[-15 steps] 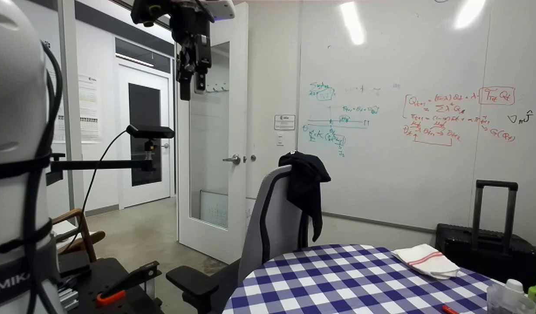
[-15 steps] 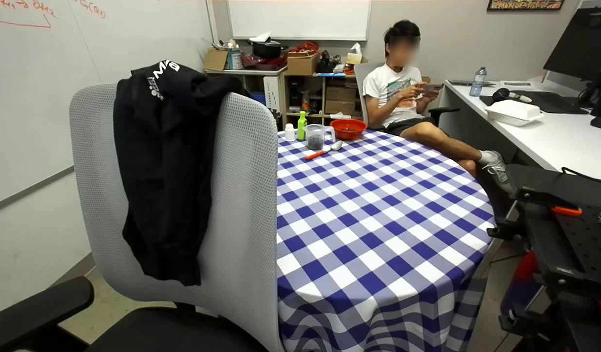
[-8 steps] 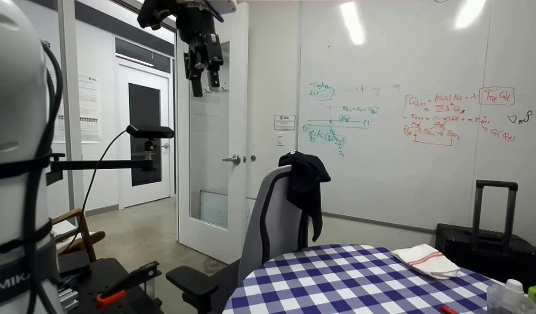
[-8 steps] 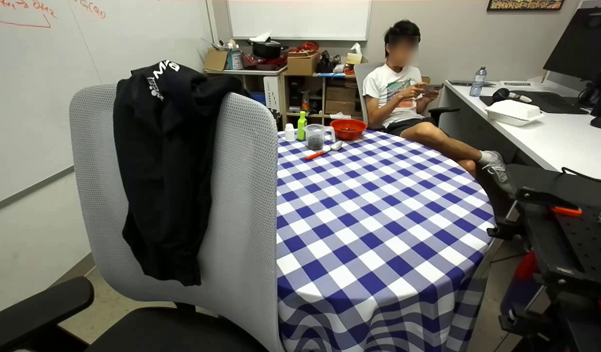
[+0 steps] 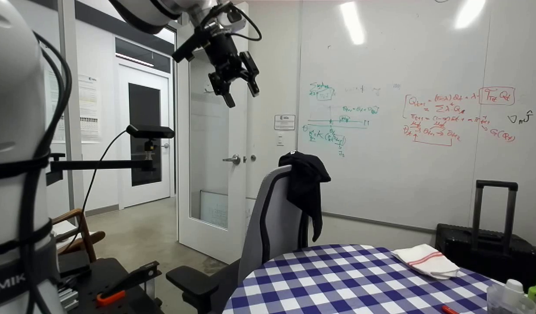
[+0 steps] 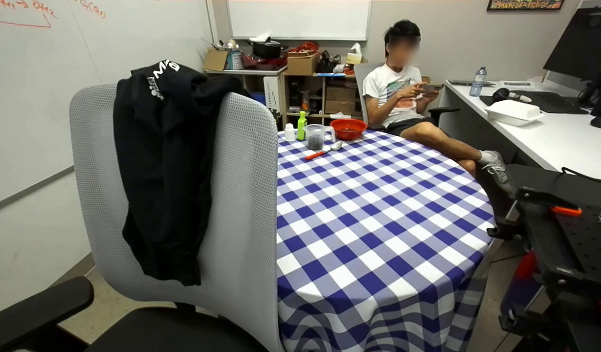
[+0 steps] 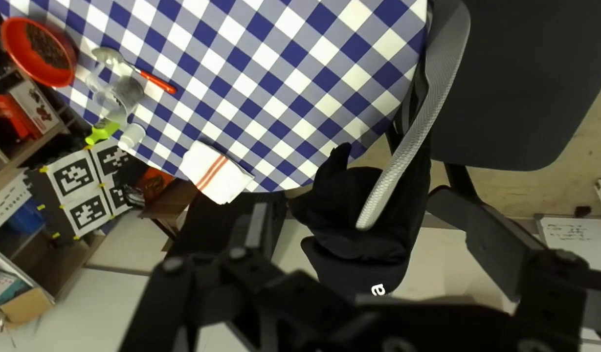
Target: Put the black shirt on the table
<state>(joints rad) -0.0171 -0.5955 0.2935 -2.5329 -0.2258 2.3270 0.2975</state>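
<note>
End effector (image 5: 242, 96): jaws spread apart | black shirt (image 6: 166, 166): draped over chair back (image 6: 244, 215) | long axis near-vertical, tapering downward

Cuts off, in an exterior view, the arm (image 5: 154, 15) above the gripper (image 5: 242, 99) and the table (image 5: 320, 283) below it. Hides part of the chair (image 6: 244, 186) below the gripper under a black shirt (image 6: 163, 171). Blurs the face (image 6: 405, 51) of a man (image 6: 398, 85) and, in the wrist view, the gripper's fingers (image 7: 486, 242). Leaves bits (image 7: 47, 46) in a red bowl (image 7: 22, 54), well apart from the gripper, too small to tell.
</note>
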